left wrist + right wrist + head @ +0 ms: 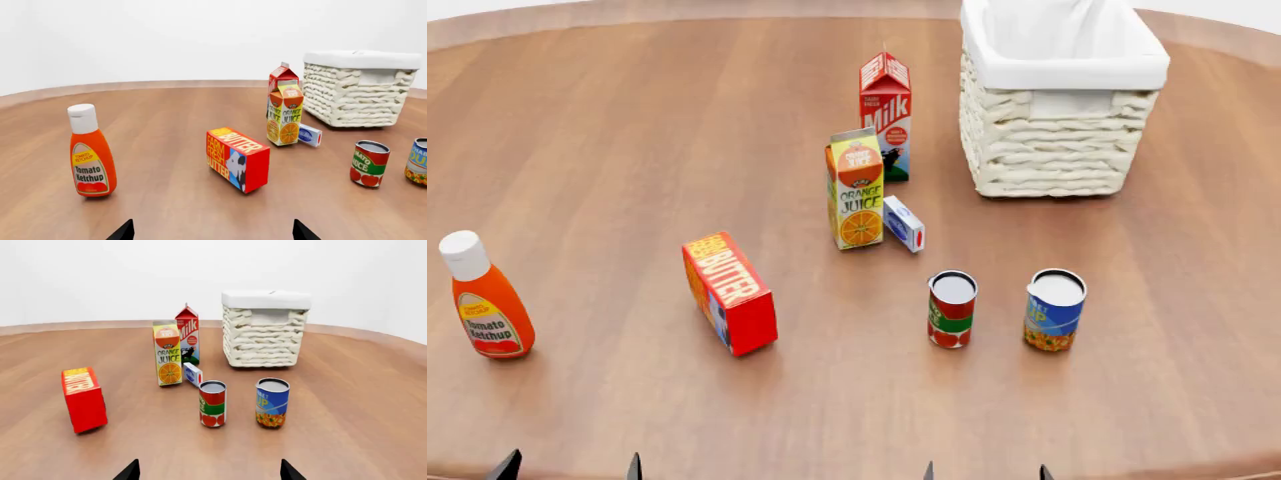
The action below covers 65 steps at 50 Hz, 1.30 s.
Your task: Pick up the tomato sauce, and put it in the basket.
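The tomato sauce [952, 309] is seen upright on the tabletop [627, 150], lower centre of the head view, beside a blue-and-yellow can [1054, 309]. It is judged rigid, smooth, moderately heavy; a mid-label side grasp is advised. Both end effectors [208, 471] [212, 231] are spread open, empty.

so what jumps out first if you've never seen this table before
The big cream wicker basket with its white cloth lining dominates the far right of the wooden table. In the middle, the bright red butter box stands out, and the orange ketchup bottle stands alone at the far left. Nearer the robot, the tomato sauce can stands upright beside a blue-and-yellow can, apart from it.
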### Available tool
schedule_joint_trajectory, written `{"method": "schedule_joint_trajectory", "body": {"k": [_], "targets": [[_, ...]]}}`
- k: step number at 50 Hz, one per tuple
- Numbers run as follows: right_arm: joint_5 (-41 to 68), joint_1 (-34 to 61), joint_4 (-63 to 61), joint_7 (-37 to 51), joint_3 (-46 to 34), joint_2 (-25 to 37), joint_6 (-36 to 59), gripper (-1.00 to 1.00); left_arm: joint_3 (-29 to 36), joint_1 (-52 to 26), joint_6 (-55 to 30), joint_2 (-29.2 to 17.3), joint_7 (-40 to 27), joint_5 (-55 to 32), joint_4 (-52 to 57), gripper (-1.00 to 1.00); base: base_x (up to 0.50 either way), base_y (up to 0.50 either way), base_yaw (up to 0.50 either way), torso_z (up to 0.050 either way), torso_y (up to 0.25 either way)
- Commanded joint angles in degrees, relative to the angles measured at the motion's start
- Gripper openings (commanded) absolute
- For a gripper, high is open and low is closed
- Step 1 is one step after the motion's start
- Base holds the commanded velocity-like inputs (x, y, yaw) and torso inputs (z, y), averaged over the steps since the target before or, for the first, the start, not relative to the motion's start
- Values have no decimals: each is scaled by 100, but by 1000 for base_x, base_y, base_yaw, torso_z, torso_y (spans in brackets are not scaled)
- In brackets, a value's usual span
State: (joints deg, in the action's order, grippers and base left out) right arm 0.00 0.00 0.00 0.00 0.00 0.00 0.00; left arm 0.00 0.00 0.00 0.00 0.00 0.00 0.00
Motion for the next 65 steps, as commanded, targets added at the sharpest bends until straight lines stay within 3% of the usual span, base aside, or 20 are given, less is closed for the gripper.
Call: {"method": "schedule_joint_trajectory", "body": {"k": [1, 3, 4, 6, 21, 31, 39, 47, 65], "targets": [[130, -66, -243, 109, -107, 83, 20, 100, 89, -22, -74, -87, -86, -145, 9, 100, 0, 0, 0, 0, 0], [173, -158, -411, 151, -193, 137, -151, 100, 112, 42, -94, -137, -142, -241, 229, 100, 0, 0, 0, 0, 0], [-433, -759, -1271, 344, -347, 170, 709, 100, -28, 819, -453, -197, -229, -515, 1088, 100, 0, 0, 0, 0, 0], [-394, -776, -2311, 258, -482, 270, 564, 100, 20, 719, -664, -216, -152, -796, 2273, 100, 0, 0, 0, 0, 0], [24, -610, -2105, 538, -519, 341, 679, 100, 250, 668, -473, -390, -441, -717, 2039, 100, 0, 0, 0, 0, 0], [-56, -1652, -4548, 764, -608, 510, 646, 100, 253, 1522, -32, -556, -720, -491, 3828, 100, 0, 0, 0, 0, 0], [-187, -2160, -5422, 829, -750, 651, 440, 100, 268, 2042, 315, -673, -782, -521, 4615, 100, 0, 0, 0, 0, 0], [-34, -2162, -5458, 829, -793, 765, 419, 100, 311, 2063, 378, -746, -843, -519, 4615, 100, 32, 0, 0, 0, 0], [40, -2127, -5440, 953, -845, 894, 435, 100, 407, 2025, 358, -850, -1003, -478, 4536, 100, 500, 0, 0, 0, 0]]}}
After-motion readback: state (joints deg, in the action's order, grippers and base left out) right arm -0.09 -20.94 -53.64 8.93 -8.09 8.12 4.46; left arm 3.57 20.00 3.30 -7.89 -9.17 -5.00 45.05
